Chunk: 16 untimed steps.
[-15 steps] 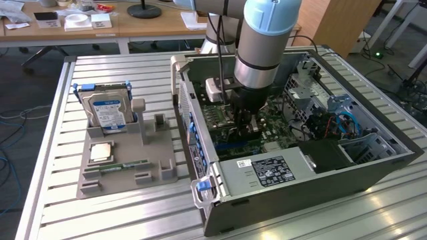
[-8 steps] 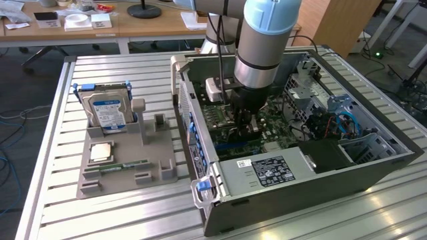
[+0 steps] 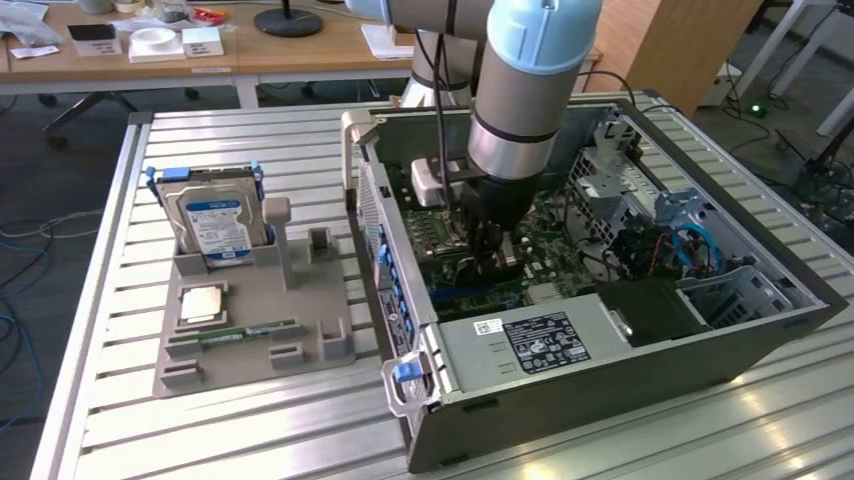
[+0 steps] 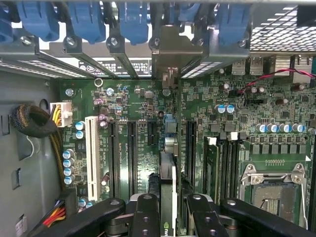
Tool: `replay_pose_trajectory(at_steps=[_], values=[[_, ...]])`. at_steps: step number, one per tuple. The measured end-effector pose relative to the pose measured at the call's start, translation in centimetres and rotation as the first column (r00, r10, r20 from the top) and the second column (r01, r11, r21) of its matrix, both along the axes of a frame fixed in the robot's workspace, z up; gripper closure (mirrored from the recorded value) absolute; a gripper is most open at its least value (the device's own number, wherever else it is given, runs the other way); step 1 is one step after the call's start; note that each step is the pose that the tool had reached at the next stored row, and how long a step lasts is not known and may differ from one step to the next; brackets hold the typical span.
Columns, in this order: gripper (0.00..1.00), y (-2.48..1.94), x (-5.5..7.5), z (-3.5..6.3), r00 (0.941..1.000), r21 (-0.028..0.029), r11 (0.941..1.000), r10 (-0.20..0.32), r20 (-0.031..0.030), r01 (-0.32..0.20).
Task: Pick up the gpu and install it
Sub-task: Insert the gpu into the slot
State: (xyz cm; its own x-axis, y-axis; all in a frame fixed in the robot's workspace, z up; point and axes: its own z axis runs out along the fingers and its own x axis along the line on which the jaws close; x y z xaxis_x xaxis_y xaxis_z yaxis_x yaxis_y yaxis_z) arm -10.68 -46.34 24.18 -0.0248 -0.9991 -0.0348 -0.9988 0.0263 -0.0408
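Note:
The gpu (image 4: 168, 173) appears edge-on in the wrist view as a thin dark card running from between my fingers toward the case's rear slot openings. Its silver bracket (image 4: 170, 54) stands among the blue-clipped slot covers. My gripper (image 4: 170, 213) is shut on the card, one black finger on each face. The card stands upright over the motherboard (image 4: 133, 113), in line with the long black expansion slots (image 4: 131, 153); whether it is seated in one I cannot tell. In the exterior view my gripper (image 3: 491, 250) reaches down inside the open computer case (image 3: 747, 330).
To the exterior view's left of the case, a grey holder tray (image 3: 314, 345) carries an upright hard drive (image 3: 214, 225), a CPU (image 3: 207, 300) and a RAM stick (image 3: 247, 330). Inside the case are a power supply (image 3: 534, 340), cables (image 4: 32, 121), RAM slots (image 4: 224, 163) and a CPU socket (image 4: 274, 187).

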Motion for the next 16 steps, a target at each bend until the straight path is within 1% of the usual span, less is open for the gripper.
replay_pose_trajectory(at_steps=[7,16], values=[[0.74,0.00,-0.02,-0.31,1.0000,-0.0003,1.0000,0.000,-0.0002,0.000],[0.74,0.00,-0.12,-0.45,1.0000,-0.0002,1.0000,0.000,-0.0001,0.000]])
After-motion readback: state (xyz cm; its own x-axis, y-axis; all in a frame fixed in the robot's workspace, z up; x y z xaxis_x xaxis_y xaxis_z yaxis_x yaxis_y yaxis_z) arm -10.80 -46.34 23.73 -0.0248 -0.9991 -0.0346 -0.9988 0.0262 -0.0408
